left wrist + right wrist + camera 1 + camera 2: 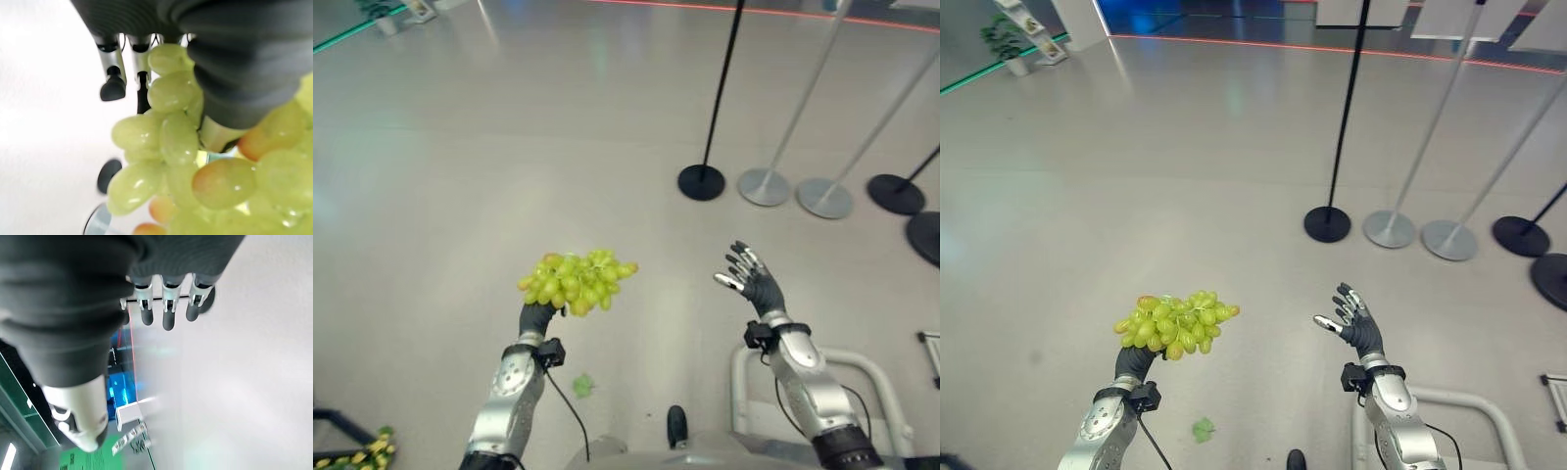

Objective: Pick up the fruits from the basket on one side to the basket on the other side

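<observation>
At the near left corner of the left eye view, a dark stand [342, 431] is showing partly, and some small yellow flowers with green leaves [367, 453] are on it. At the near right, a pale grey curved rail [862, 377] is standing behind the right arm; whether it belongs to a basket, I cannot tell.

The left hand [536, 316] is lifting up a bunch of green grapes [576, 279] over the grey floor [509, 147], with the thumb and fingers curling around the bunch from below. The grapes are mostly light green and shiny, and a few are turning orange-pink. In the left wrist view, the grapes [176, 147] are pressing against the dark cover and the thumb, and the single berries are showing very close.

The right hand [1351, 321] is staying empty in the air at the right, with its fingers spreading out loosely.

A small green scrap [582, 386] is lying on the floor between the arms. Far at the right, several stanchion posts with round bases [702, 182] are standing.
</observation>
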Robot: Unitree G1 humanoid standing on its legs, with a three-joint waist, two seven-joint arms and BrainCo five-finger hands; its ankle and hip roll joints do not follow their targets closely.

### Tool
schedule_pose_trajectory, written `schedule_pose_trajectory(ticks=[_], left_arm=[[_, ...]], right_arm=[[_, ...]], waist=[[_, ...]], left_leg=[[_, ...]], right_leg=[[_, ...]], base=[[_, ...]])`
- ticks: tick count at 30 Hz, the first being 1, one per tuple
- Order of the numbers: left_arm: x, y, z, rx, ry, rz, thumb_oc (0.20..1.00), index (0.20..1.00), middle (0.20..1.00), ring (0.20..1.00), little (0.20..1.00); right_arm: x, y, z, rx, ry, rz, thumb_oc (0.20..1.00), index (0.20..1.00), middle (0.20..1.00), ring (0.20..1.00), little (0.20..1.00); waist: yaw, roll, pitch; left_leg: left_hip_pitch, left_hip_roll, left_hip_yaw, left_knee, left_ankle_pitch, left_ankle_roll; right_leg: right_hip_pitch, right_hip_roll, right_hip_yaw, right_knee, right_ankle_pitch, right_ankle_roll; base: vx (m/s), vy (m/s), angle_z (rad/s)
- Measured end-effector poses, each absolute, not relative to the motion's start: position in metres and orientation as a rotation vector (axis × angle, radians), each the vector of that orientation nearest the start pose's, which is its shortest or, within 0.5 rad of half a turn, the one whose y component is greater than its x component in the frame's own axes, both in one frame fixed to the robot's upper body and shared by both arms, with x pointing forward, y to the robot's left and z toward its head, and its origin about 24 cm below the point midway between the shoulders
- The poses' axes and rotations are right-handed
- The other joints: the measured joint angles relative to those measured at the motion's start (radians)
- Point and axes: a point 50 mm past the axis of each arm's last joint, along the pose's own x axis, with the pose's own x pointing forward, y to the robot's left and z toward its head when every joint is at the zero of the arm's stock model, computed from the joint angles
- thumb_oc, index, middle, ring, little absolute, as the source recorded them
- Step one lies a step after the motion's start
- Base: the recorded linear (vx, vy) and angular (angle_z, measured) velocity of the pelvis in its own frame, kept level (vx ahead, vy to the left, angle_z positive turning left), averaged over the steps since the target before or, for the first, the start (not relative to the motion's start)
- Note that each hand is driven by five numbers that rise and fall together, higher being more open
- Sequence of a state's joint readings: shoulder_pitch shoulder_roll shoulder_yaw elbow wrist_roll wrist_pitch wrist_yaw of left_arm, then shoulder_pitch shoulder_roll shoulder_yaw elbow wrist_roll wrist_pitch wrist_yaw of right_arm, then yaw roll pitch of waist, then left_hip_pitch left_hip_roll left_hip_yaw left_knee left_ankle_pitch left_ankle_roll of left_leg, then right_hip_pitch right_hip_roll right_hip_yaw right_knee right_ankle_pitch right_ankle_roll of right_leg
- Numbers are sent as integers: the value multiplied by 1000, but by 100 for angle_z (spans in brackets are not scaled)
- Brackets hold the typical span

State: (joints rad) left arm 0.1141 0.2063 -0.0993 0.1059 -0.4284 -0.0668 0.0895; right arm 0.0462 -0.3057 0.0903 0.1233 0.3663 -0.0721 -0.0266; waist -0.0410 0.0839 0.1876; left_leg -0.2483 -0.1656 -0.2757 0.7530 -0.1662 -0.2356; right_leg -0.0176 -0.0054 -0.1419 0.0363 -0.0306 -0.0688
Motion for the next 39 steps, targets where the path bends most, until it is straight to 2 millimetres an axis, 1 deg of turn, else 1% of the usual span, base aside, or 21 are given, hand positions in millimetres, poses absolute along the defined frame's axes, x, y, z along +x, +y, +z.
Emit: schedule_pose_trajectory(ticks=[1, 2, 3, 4, 5, 6, 7, 8, 9, 10, 11, 12, 13, 14, 16, 19, 21, 23, 26, 30, 39], left_arm=[[225, 185, -1, -209, 173, 81, 200, 200, 200, 200, 200], [226, 186, 1, -208, 167, 86, 200, 200, 200, 200, 200], [226, 188, 2, -214, 163, 92, 200, 200, 200, 200, 200], [227, 189, 2, -226, 163, 101, 200, 200, 200, 200, 200], [227, 189, 2, -225, 162, 105, 200, 200, 200, 200, 200], [229, 189, 3, -225, 158, 113, 200, 200, 200, 200, 200], [231, 187, 3, -229, 158, 113, 200, 200, 200, 200, 200], [230, 184, 1, -230, 169, 109, 200, 200, 200, 200, 200], [230, 183, -1, -228, 180, 106, 200, 200, 200, 200, 200], [231, 181, -3, -226, 189, 105, 200, 200, 200, 200, 200], [232, 181, -2, -225, 186, 103, 200, 200, 200, 200, 200], [235, 185, 0, -204, 181, 108, 200, 200, 200, 200, 200], [236, 187, 2, -189, 178, 108, 200, 200, 200, 200, 200], [239, 190, 5, -171, 167, 108, 200, 200, 200, 200, 200], [243, 200, 11, -148, 143, 131, 200, 200, 200, 200, 200], [245, 210, 16, -137, 126, 176, 200, 200, 200, 200, 200], [245, 212, 17, -134, 123, 187, 200, 200, 200, 200, 200], [245, 213, 17, -133, 123, 196, 200, 200, 200, 200, 200], [244, 211, 15, -147, 128, 196, 200, 200, 200, 200, 200], [244, 207, 14, -157, 132, 193, 200, 200, 200, 200, 200], [243, 208, 13, -157, 136, 202, 200, 200, 200, 200, 200]], right_arm=[[241, -197, 15, 67, 116, -5, 1000, 1000, 1000, 1000, 1000], [241, -195, 15, 77, 112, -6, 1000, 1000, 1000, 1000, 1000], [242, -193, 15, 84, 110, -9, 1000, 1000, 1000, 1000, 1000], [243, -192, 15, 92, 108, -18, 1000, 1000, 1000, 1000, 1000], [244, -192, 17, 92, 102, -25, 1000, 1000, 1000, 1000, 1000], [246, -193, 19, 88, 92, -37, 1000, 1000, 1000, 1000, 1000], [246, -195, 19, 85, 93, -48, 1000, 1000, 1000, 1000, 1000], [245, -198, 18, 78, 97, -61, 1000, 1000, 1000, 1000, 1000], [245, -197, 18, 79, 99, -65, 1000, 1000, 1000, 1000, 1000], [246, -201, 22, 62, 82, -73, 1000, 1000, 1000, 1000, 1000], [249, -202, 24, 61, 73, -74, 1000, 1000, 1000, 1000, 1000], [247, -197, 20, 88, 89, -81, 1000, 1000, 1000, 1000, 1000], [246, -193, 17, 103, 100, -78, 1000, 1000, 1000, 1000, 1000], [245, -189, 15, 118, 103, -73, 1000, 1000, 1000, 1000, 1000], [250, -180, 19, 139, 85, -51, 1000, 1000, 1000, 1000, 1000], [256, -174, 26, 149, 59, -26, 1000, 1000, 1000, 1000, 1000], [257, -173, 26, 148, 61, -20, 1000, 1000, 1000, 1000, 1000], [258, -170, 24, 145, 77, -2, 1000, 1000, 1000, 1000, 1000], [257, -169, 22, 143, 92, 1, 1000, 1000, 1000, 1000, 1000], [252, -171, 15, 140, 126, -7, 1000, 1000, 1000, 1000, 1000], [248, -171, 11, 140, 141, -5, 1000, 1000, 1000, 1000, 1000]], waist=[[0, -7, 4], [-1, -9, 4], [-2, -22, 12], [4, -46, 25], [2, -53, 28], [-6, -43, 34], [-7, -38, 44], [-16, -31, 50], [-24, -28, 49], [-25, -1, 31], [-18, 15, 36], [-20, -18, 38], [-22, -42, 31], [-18, -71, 16], [8, -87, 7], [11, -98, 5], [32, -117, -4], [33, -137, -5], [32, -148, -11], [30, -154, -22], [31, -154, -42]], left_leg=[[-22, 58, 54, -42, -14, 50], [-20, 107, 87, -94, -16, 83], [-32, 146, 99, -142, -14, 85], [-53, 226, 108, -237, -1, 82], [-64, 277, 128, -311, 8, 93], [-63, 369, 193, -452, 49, 88], [-68, 397, 197, -477, 76, 82], [-58, 418, 242, -490, 128, 100], [-53, 422, 279, -501, 134, 102], [0, 397, 280, -606, 162, 81], [24, 397, 275, -644, 244, 89], [27, 368, 295, -646, 281, 92], [33, 341, 300, -660, 289, 107], [42, 300, 303, -683, 298, 122], [47, 259, 304, -685, 295, 143], [46, 239, 331, -666, 286, 165], [46, 232, 338, -664, 277, 165], [44, 230, 349, -661, 277, 164], [34, 233, 354, -645, 274, 158], [25, 261, 349, -633, 267, 147], [2, 266, 355, -622, 264, 144]], right_leg=[[17, -5, -29, -12, 5, 8], [25, -8, -36, -18, 2, 3], [32, -12, -51, -19, 5, 12], [49, -35, -70, -27, 3, 21], [50, -41, -92, -32, 3, 28], [58, -34, -125, -42, 0, 42], [70, -34, -131, -43, -3, 53], [96, -45, -156, -43, -12, 81], [119, -55, -187, -56, -11, 96], [132, -44, -187, -79, -7, 130], [140, -36, -174, -75, -11, 147], [160, -69, -161, -73, -21, 173], [170, -98, -160, -76, -32, 190], [175, -131, -149, -75, -34, 193], [175, -174, -142, -58, -35, 194], [188, -194, -139, -37, -39, 202], [186, -206, -138, -36, -53, 221], [187, -209, -138, -44, -64, 238], [189, -203, -137, -60, -77, 254], [183, -176, -128, -57, -82, 239], [157, -176, -115, -58, -81, 239]], base=[[123, 0, 56], [68, 33, 45], [94, 67, 45], [83, 72, 44], [82, 76, 54], [23, 31, 48], [89, 201, 60], [71, 158, 51], [71, 195, 47], [44, 88, 20], [90, 137, 20], [123, 136, 31], [135, 182, 64], [88, 144, 59], [41, 134, 34], [8, 107, 30], [-1, 79, 2], [13, 60, -13], [8, 22, -10], [3, 9, -2], [6, -2, -3]])
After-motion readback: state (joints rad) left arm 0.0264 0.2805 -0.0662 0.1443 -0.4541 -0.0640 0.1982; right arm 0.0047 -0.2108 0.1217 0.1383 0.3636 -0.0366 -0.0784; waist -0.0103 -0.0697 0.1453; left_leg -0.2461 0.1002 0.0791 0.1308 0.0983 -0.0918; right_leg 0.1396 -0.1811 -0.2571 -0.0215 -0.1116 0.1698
